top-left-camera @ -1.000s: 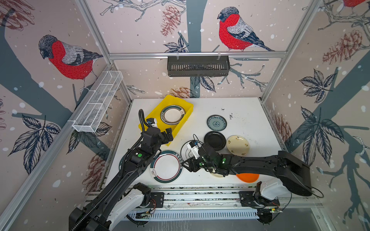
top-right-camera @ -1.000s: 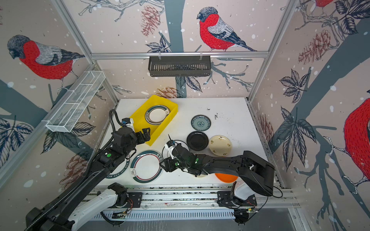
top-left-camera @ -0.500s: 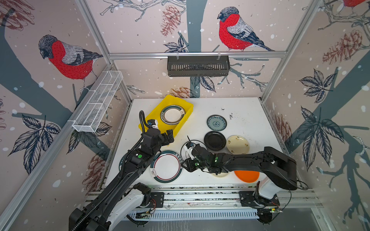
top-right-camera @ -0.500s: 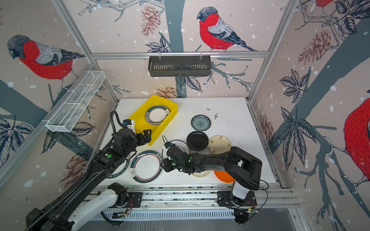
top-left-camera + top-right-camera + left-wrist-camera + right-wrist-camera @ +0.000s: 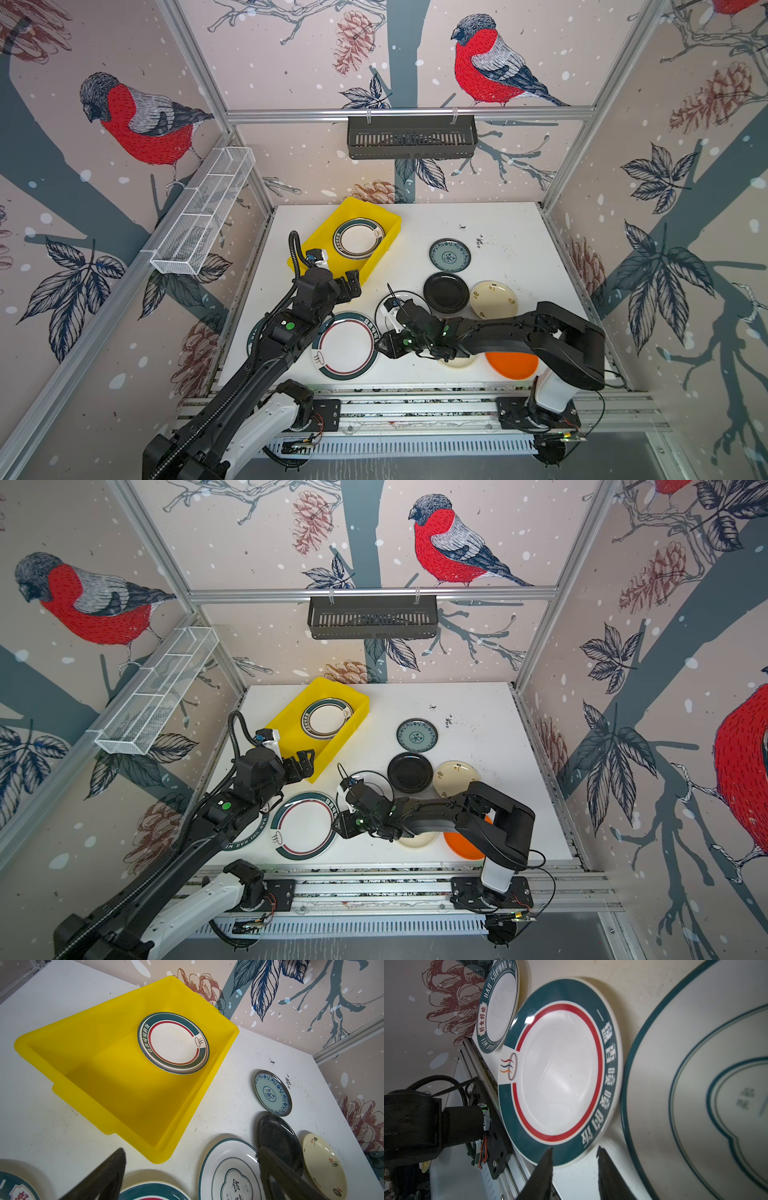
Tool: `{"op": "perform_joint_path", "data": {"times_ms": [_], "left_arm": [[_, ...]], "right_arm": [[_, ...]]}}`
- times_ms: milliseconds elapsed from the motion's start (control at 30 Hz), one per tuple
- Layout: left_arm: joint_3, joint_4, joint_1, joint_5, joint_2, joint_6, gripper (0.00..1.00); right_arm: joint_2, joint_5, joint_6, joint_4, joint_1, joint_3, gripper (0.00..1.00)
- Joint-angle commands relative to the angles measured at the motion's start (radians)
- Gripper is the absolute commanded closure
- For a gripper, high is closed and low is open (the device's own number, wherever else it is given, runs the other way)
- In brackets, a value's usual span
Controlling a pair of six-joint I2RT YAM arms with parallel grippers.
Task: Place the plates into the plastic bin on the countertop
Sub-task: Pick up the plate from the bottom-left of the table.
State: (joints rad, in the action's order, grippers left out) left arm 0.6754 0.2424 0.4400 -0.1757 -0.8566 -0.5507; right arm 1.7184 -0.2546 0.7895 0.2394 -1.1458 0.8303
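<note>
The yellow plastic bin (image 5: 316,245) stands at the countertop's back left with one green-rimmed plate (image 5: 359,238) inside. My left gripper (image 5: 351,284) hovers open and empty over the bin's near corner (image 5: 162,1155). A large plate with a green and red rim (image 5: 345,347) lies flat near the front edge. My right gripper (image 5: 574,1149), turned on its side, is at that plate's right edge. Its jaws are narrow, one fingertip (image 5: 549,1153) over the green rim (image 5: 571,1153), the other (image 5: 600,1152) beside the edge. A gap still shows.
More plates lie on the countertop (image 5: 507,232): teal (image 5: 449,254), black (image 5: 446,292), cream floral (image 5: 493,299), orange (image 5: 511,365), a thin-rimmed white one (image 5: 228,1172) and a lettered one (image 5: 497,1005) at the front left corner. A black basket (image 5: 411,137) hangs on the back wall.
My right gripper has lowered at the plate's rim and its jaws have narrowed. The left arm has stayed still and open.
</note>
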Motion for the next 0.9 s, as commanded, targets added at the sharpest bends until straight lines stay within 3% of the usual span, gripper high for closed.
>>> {"op": "perform_joint_path", "data": {"times_ms": [0, 567, 867], "left_arm": [[-0.003, -0.035, 0.0, 0.002, 0.005, -0.006, 0.02], [-0.007, -0.006, 0.0, -0.016, 0.037, 0.006, 0.02], [-0.002, 0.008, 0.0, 0.001, 0.029, 0.011, 0.02]], "right_arm": [[0.011, -0.03, 0.018, 0.036, 0.0, 0.0, 0.65], [0.064, -0.102, 0.042, 0.076, 0.053, -0.006, 0.6], [0.113, -0.145, 0.016, 0.066, 0.067, 0.042, 0.67]]}}
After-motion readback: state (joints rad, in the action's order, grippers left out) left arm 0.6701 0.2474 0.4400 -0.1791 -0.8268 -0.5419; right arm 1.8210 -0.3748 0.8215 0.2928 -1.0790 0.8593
